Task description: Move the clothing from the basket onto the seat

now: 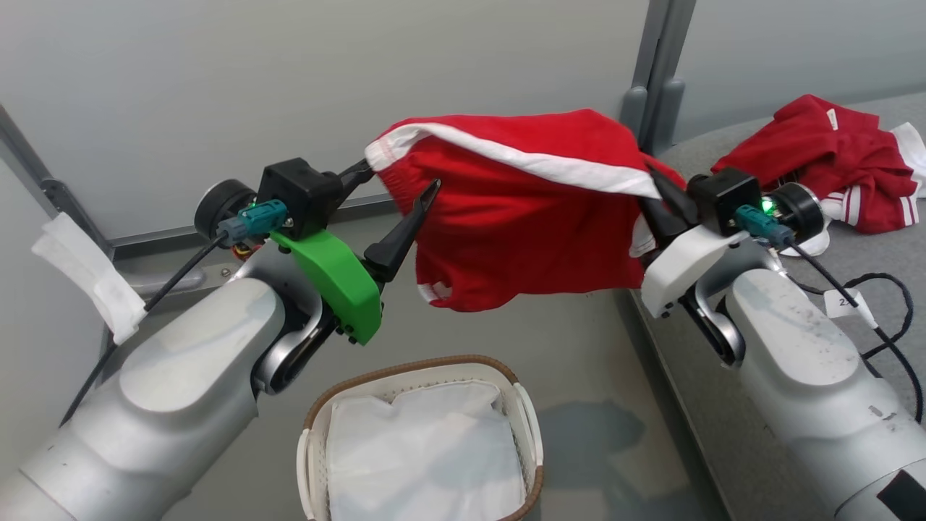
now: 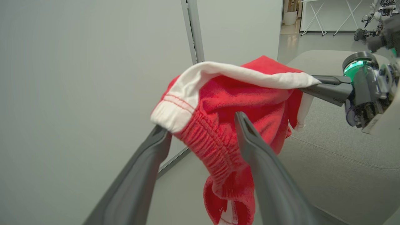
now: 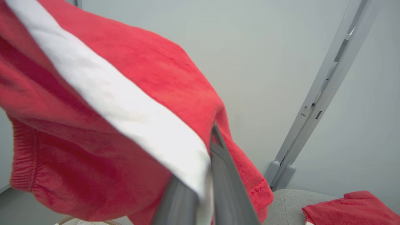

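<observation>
The red shorts point(image 1: 535, 217) are hung in the air between the 2 grippers, with the long axis running roughly level from the left gripper point(image 1: 401, 177) across to the right gripper point(image 1: 655, 181).

The left gripper's jaws are spread wide. The elastic waistband lies between the 2 fingers, and its white corner is seen resting at the tip of 1 finger point(image 2: 161, 134) without being pinched.

The right gripper's jaws are pressed together on the far end of the shorts, where the white stripe ends. The whole weight is judged to be carried there.

The seat point(image 1: 890, 253) lies just beyond the outer side of the right gripper and a little below it, so the right arm is much the nearer one. A short carry away from the left gripper is judged to be all that is needed. A loose hem may catch on the spread left fingers as the cloth is drawn off.

A 2nd red garment point(image 1: 825, 159) with white stripes is already laid on the seat, past the right gripper. The basket point(image 1: 412, 365) stands below the gap between the grippers, and inside it the white liner point(image 1: 427, 449) is seen.

No brand or print can be made out on the shorts. A small white tag point(image 1: 843, 302) on the cable beside the right arm bears dark characters, of which only a leading 2 can be read.
</observation>
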